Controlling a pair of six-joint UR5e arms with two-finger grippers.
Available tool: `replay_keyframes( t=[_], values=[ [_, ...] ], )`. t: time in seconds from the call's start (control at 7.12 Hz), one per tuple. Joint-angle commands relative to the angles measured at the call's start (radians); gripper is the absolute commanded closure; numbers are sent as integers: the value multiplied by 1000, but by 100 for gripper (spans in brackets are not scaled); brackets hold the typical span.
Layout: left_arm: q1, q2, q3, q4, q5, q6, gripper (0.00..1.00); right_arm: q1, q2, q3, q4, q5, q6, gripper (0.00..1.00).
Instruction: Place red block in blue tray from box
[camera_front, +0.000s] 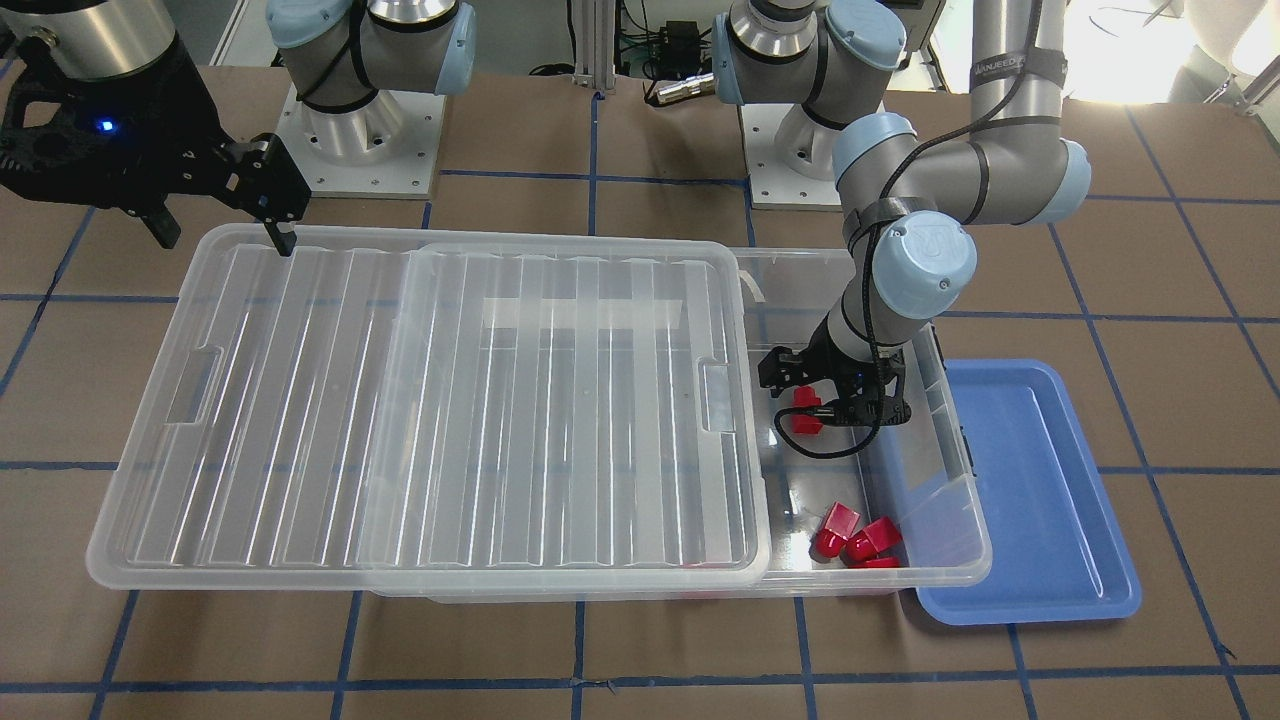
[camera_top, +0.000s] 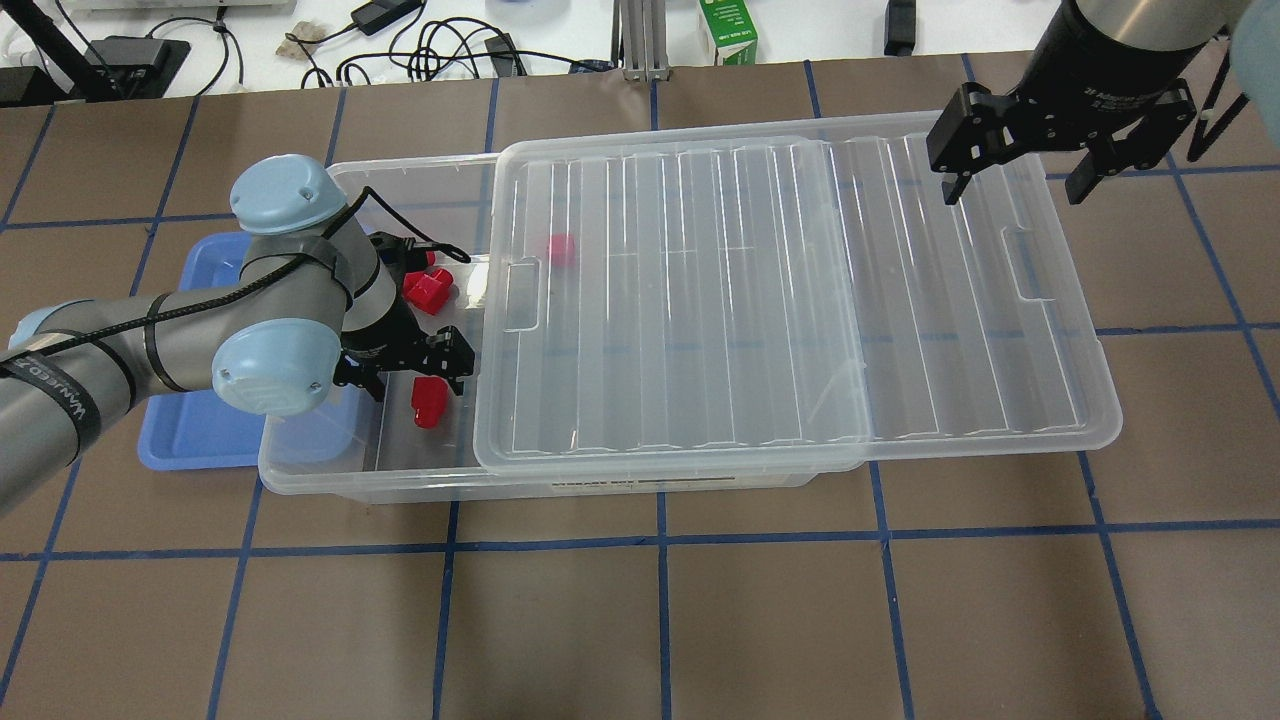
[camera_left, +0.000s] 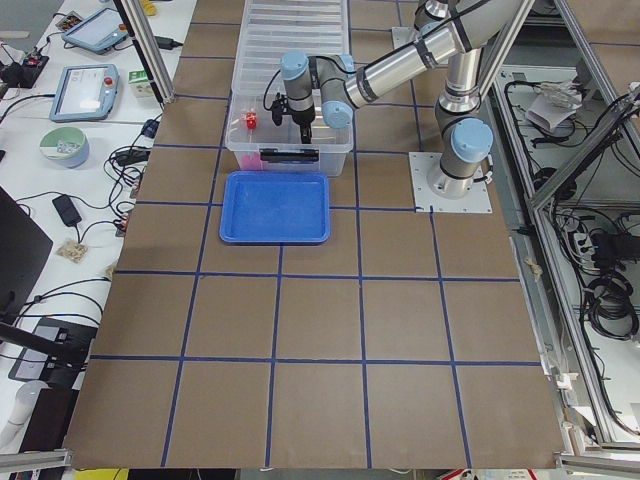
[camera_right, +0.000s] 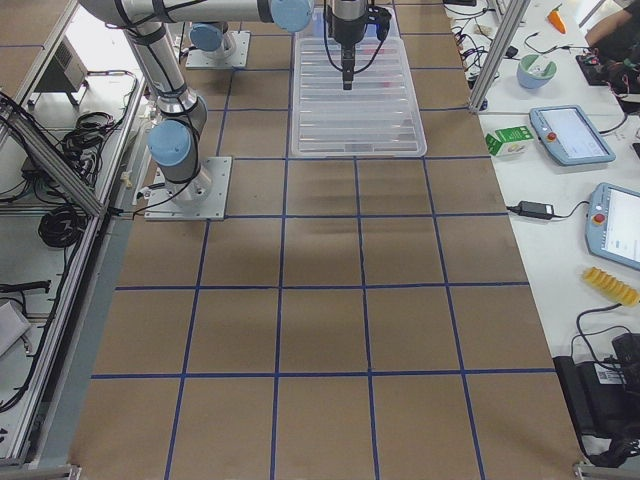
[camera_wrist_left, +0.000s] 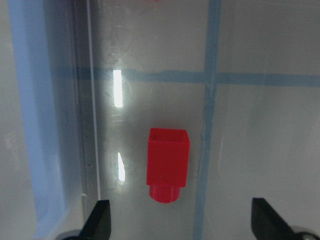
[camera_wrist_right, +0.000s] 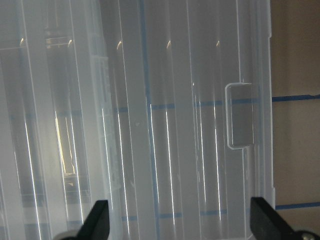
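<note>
Blurring beneath lid (camera_top: 780, 300), perhaps red block (camera_top: 560, 249)

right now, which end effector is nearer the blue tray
Left. The left end effector is down in the uncovered end of the box, over a red block, right next to the blue tray. The right end effector hovers above the lid at the opposite end.
</note>
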Motion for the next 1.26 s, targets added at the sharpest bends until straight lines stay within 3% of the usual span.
replay_keyframes(
  t=[0.0, 0.28, 0.7, 0.84, 1.12],
  values=[
    [1, -20, -12, 16, 2, 5, 2, 0, 0, 0, -2, 0, 0, 0],
    [1, -44, -20, 34, 2, 2, 2, 0, 0, 0, 1, -1, -2, 0],
    [4, -73, -20, 37, 3, 5, 18, 0, 0, 0, 0, 0, -3, 0],
    [4, -73, -17, 44, 3, 5, 27, 0, 0, 0, 1, -1, -5, 0],
    [3, -72, -10, 47, 3, 12, 90, 0, 2, 0, 0, -1, -8, 0]
  ],
)
